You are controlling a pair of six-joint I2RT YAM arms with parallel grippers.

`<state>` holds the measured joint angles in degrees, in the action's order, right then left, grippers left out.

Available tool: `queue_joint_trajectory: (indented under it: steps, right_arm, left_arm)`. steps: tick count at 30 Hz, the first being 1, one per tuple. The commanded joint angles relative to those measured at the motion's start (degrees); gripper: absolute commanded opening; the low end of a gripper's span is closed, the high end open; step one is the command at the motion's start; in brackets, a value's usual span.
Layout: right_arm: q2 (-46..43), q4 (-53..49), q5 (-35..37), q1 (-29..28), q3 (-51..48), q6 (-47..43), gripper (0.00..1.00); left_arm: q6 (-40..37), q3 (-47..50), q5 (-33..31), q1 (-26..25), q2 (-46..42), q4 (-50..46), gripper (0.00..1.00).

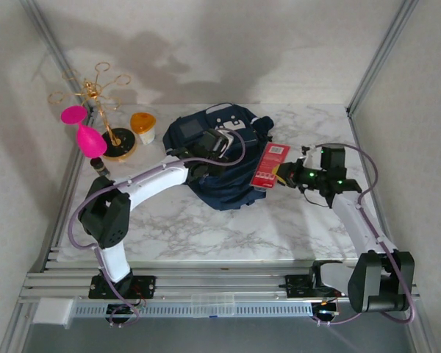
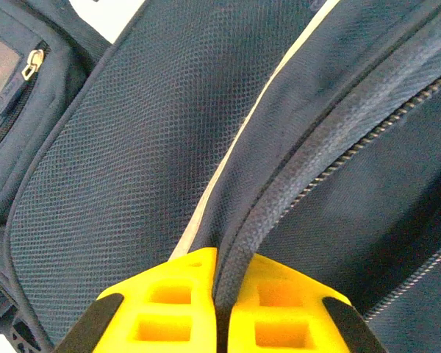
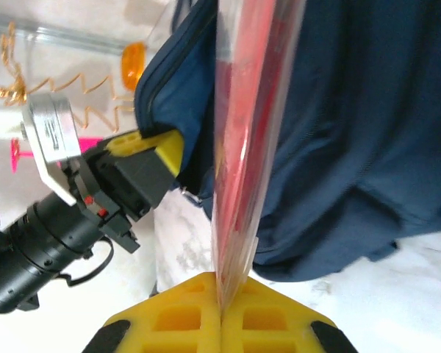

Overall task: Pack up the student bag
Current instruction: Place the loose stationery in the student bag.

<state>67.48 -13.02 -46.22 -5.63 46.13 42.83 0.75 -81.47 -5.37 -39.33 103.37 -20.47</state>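
On student bag (image 1: 222, 193) rim, left gripper (image 2: 217, 259) clamped, open marble (image 1: 228, 237) nearside

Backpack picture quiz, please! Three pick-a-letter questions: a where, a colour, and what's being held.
1. Where is the pink goblet? A) left of the backpack B) on the backpack C) right of it
2. What colour is the packet in the right end effector? A) green B) red C) white
3. The left end effector is A) wide open B) shut on the packet C) shut on the backpack's zipper edge
Answers: A, beside the gold rack; B, red shows through clear wrap; C, jaws pinch the zipper seam.
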Motion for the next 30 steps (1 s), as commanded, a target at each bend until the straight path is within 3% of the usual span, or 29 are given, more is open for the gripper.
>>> queue_joint_trajectory:
  steps: [1,7,11,15,18,22,25,28,30]
  right_arm:
    - [2.47,14.95,2.01,-3.96,-1.98,12.96,0.0]
    - [11.56,22.62,12.96,-8.99,0.76,20.84,0.0]
    - [15.42,35.15,16.77,-11.63,-1.04,28.12,0.0]
    - [22.69,35.82,17.2,-15.66,5.44,24.72,0.0]
    - [27.26,35.64,14.33,-16.43,7.85,24.08,0.07]
    - [24.09,28.99,17.48,-16.24,7.58,18.77,0.33]
    - [19.97,24.4,19.03,-15.12,5.6,16.62,0.45]
    - [16.45,21.1,21.71,-13.74,3.13,14.69,0.46]
    - [15.57,19.17,23.69,-13.56,3.15,13.12,0.39]
  left_arm:
    - [8.37,-4.49,-1.33,-3.18,-5.03,0.1,0.0]
    - [20.54,-7.3,-6.76,-7.77,-5.08,0.56,0.0]
    - [26.89,-5.33,-6.19,-8.0,-6.82,4.29,0.0]
    - [27.5,-3.02,-4.79,-7.95,-7.51,7.21,0.0]
    - [28.91,-3.07,-6.72,-7.3,-6.75,5.55,0.0]
    - [29.49,-1.71,-5.81,-6.59,-7.44,6.47,0.0]
    - [29.49,-1.26,-5.34,-6.25,-7.63,6.59,0.0]
    - [29.77,-0.88,-4.7,-6.04,-7.64,6.52,0.0]
    - [29.99,-0.67,-3.77,-6.02,-7.69,7.05,0.0]
